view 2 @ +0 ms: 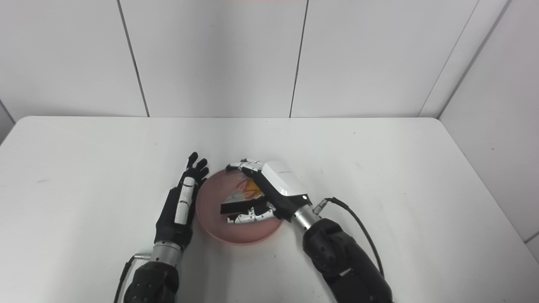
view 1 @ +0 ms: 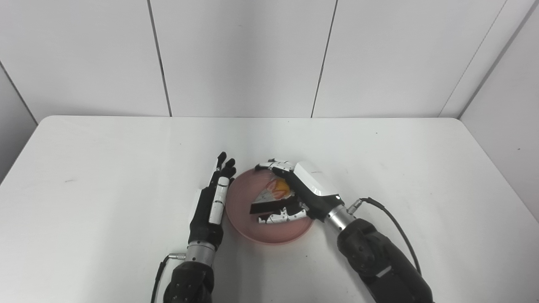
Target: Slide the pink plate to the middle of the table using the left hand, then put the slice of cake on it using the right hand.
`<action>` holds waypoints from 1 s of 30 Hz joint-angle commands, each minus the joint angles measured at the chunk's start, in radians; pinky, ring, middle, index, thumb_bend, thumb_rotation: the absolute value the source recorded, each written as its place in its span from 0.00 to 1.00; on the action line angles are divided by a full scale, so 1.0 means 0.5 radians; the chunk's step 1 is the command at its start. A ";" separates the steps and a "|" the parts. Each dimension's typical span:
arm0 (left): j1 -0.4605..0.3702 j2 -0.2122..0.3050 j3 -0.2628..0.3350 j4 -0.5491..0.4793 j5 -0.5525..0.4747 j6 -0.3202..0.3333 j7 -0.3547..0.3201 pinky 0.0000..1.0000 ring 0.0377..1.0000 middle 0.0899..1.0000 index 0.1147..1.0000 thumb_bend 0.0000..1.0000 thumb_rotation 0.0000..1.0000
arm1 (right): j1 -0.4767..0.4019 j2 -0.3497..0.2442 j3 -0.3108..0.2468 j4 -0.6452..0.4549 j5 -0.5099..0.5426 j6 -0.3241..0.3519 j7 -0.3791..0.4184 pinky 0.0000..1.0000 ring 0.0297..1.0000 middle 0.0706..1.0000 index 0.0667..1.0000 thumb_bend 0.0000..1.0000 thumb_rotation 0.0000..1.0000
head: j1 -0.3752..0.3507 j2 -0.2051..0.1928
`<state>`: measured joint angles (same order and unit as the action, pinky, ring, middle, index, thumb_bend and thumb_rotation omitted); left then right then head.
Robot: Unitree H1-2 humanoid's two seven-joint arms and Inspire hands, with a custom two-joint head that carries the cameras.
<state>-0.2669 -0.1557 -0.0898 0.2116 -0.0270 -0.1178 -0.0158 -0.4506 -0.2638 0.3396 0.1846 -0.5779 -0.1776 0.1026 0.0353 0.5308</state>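
Pink plate (view 1: 269, 229) sits mid-tabletop, nearer the front edge, with the cake slice (view 1: 276, 191) on it. Right hand (view 1: 294, 191) is wrapped around the slice, left hand (view 1: 212, 202) flat and empty against the plate's left rim.

There is one pink plate (view 1: 246, 212). There is one slice of cake (view 1: 276, 190). There is one white table (view 1: 105, 176). There are two robot hands, one left hand (view 1: 214, 198) and one right hand (view 1: 301, 189).
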 commanded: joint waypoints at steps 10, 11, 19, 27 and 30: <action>0.056 0.053 0.043 0.079 -0.069 -0.101 -0.065 1.00 0.99 0.98 1.00 0.60 0.93 | 0.140 0.016 -0.240 -0.220 0.318 -0.131 -0.016 0.93 1.00 1.00 1.00 0.77 0.76 | -0.002 -0.039; 0.055 0.058 0.044 0.081 -0.076 -0.103 -0.070 1.00 0.99 0.98 1.00 0.61 0.93 | 0.147 0.021 -0.255 -0.209 0.341 -0.155 -0.029 0.94 1.00 1.00 1.00 0.80 0.78 | -0.002 -0.039; 0.054 0.104 0.084 0.076 -0.096 -0.150 -0.058 1.00 1.00 1.00 1.00 0.58 0.94 | 0.273 0.187 -0.518 -0.236 0.682 -0.163 -0.196 0.99 1.00 1.00 1.00 0.74 0.84 | 0.049 -0.062; 0.052 0.114 0.122 0.106 -0.128 -0.199 -0.051 1.00 1.00 1.00 1.00 0.59 0.92 | 0.314 0.352 -0.679 -0.188 1.163 -0.071 -0.141 1.00 1.00 1.00 1.00 0.68 0.87 | 0.170 -0.081; 0.053 0.112 0.122 0.116 -0.110 -0.217 -0.038 1.00 1.00 1.00 1.00 0.58 0.93 | 0.351 0.355 -0.682 -0.230 1.273 0.096 -0.082 1.00 1.00 1.00 1.00 0.70 0.89 | 0.186 -0.084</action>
<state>-0.2758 -0.1182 -0.0397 0.2256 -0.0923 -0.1947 -0.0372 -0.2780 -0.0823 0.0070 0.1105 0.0264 -0.1609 0.0422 0.1273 0.4878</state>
